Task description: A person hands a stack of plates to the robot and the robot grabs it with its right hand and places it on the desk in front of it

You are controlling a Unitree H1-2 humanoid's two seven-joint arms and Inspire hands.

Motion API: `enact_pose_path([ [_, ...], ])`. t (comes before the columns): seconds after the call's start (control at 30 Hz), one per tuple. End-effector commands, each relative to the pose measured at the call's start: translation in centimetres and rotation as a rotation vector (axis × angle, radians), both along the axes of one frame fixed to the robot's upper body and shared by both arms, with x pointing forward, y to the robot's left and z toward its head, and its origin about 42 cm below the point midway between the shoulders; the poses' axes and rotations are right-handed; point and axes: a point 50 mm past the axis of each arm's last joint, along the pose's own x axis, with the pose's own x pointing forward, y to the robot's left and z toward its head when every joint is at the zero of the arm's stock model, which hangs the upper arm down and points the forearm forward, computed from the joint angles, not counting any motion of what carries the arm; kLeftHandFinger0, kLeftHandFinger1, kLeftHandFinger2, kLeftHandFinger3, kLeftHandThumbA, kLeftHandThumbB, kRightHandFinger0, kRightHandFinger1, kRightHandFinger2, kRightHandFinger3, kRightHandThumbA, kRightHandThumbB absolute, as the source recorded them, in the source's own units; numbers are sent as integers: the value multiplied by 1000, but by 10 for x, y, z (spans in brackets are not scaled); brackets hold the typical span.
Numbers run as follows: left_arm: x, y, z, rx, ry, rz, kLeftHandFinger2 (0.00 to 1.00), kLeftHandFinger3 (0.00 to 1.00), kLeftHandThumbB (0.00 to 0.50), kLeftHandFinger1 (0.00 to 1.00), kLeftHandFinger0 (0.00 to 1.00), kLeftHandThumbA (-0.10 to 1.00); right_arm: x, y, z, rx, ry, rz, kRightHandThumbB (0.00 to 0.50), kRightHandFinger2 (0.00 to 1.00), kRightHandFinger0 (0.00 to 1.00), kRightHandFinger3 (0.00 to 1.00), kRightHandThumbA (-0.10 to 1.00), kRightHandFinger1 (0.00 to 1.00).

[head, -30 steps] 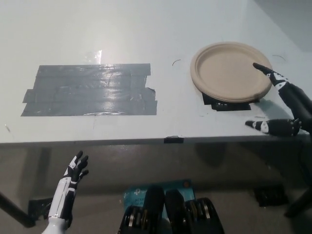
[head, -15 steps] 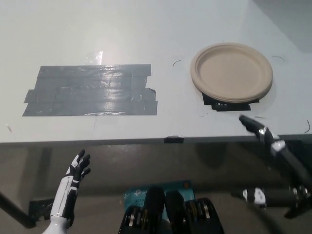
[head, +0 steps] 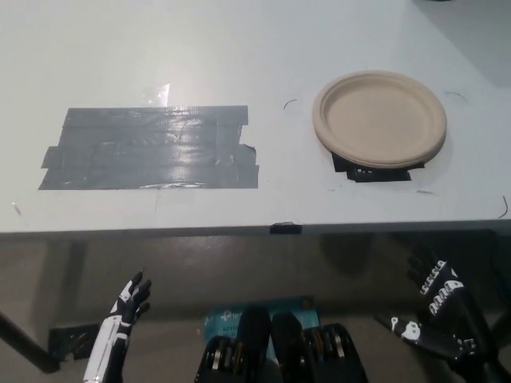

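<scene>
Two hands and one stack, listed left to right.

Left hand [head: 124, 313]: white, lower left, below the front edge of the desk [head: 319, 40]. At rest, fingers apart, holding nothing. It sits a little lower in the head view than a second ago.

Grey tape patch [head: 148, 148]: broad, flat on the left half of the desk, untouched.

Stack of plates [head: 379, 118]: tan, lying flat on the desk right of centre. It rests over a black tape mark [head: 371, 172] that shows under its near rim. Its position is the same in all three pictures.

Right hand [head: 439, 309]: black, lower right, below and in front of the desk edge. Fingers spread, empty.

Change: a second ago this hand's fingertips were at the stack's right rim. Half a second ago it was at the desk's front edge, and now it has dropped clear.

Reading: the stack appears set down and released. The placing looks finished, with only the return to rest left.

Relation: the stack lies well apart from the right hand's fingers, above them in the picture, with the desk edge between. No contact.
</scene>
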Motion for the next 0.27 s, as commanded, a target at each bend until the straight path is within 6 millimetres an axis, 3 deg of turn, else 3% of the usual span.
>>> enact_pose_path([
  [0.0, -1, -1, 10, -17, -52, -18, 1000, 1000, 176, 1000, 1000, 1000, -1, -3, 5, 18, -80, 30, 279, 1000, 1000, 1000, 1000, 1000],
  [0.23, -2, 0, 9, -2, -45, -19, 1000, 1000, 172, 1000, 1000, 1000, -4, 1, 3, -4, -82, 44, 230, 1000, 1000, 1000, 1000, 1000],
])
